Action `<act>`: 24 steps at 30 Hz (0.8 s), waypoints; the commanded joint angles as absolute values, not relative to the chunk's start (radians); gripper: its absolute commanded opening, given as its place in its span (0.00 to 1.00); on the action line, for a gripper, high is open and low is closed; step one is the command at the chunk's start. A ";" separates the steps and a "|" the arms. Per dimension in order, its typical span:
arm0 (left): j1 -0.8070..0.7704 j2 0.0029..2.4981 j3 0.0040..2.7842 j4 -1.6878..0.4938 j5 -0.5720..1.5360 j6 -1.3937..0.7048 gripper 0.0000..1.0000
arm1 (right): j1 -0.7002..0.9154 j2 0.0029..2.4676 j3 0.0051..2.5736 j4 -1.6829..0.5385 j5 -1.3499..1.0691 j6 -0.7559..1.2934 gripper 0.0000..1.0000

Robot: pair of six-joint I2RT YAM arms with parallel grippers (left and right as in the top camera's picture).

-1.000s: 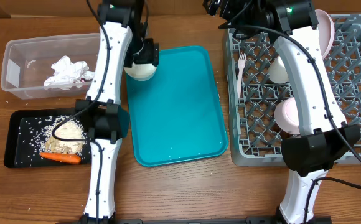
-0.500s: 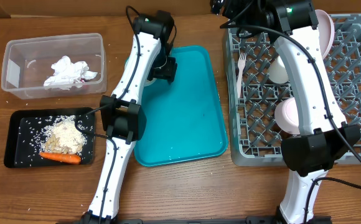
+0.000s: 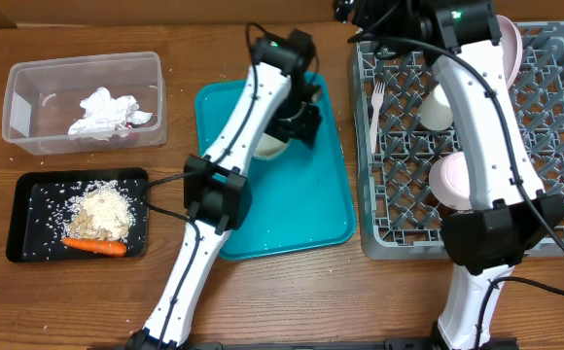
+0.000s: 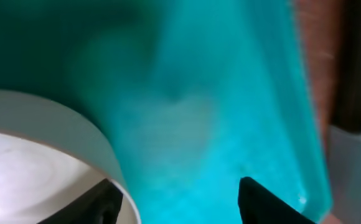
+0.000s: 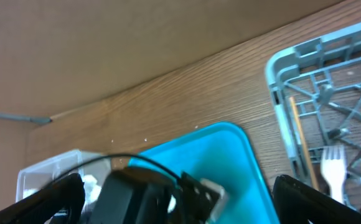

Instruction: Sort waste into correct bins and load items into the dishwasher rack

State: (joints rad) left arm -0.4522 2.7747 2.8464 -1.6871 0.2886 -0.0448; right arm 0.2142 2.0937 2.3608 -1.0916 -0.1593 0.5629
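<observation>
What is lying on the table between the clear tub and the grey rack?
In the overhead view, a teal tray lies between the clear tub and the grey rack, with a white bowl over it.

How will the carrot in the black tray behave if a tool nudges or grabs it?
The carrot looks solid and stiff, so it probably won't bend in a grasp. Round, tapered and lying on its side, it would likely roll in an arc if nudged. Loose rice around it on the black tray may let it skid.
</observation>
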 commanded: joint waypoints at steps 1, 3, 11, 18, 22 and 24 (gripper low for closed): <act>-0.432 2.708 2.843 -1.690 0.346 0.012 0.64 | 0.134 2.072 2.382 -1.074 -0.200 0.635 1.00; -0.419 2.671 2.843 -1.690 0.258 -0.030 0.65 | 0.084 2.072 2.382 -1.052 -0.287 0.634 1.00; -0.265 2.590 2.843 -1.690 0.337 -0.075 1.00 | -0.020 2.072 2.382 -1.049 -0.458 0.632 1.00; -0.027 2.446 2.843 -1.682 0.416 -0.147 0.98 | 0.110 2.072 2.381 -1.289 -0.220 0.480 0.99; 0.157 2.349 2.843 -1.619 0.407 -0.288 0.96 | 0.302 2.072 2.381 -1.311 -0.069 0.274 0.73; 0.205 2.341 2.843 -1.609 0.406 -0.352 0.96 | 0.371 2.075 2.371 -1.279 -0.018 0.271 0.63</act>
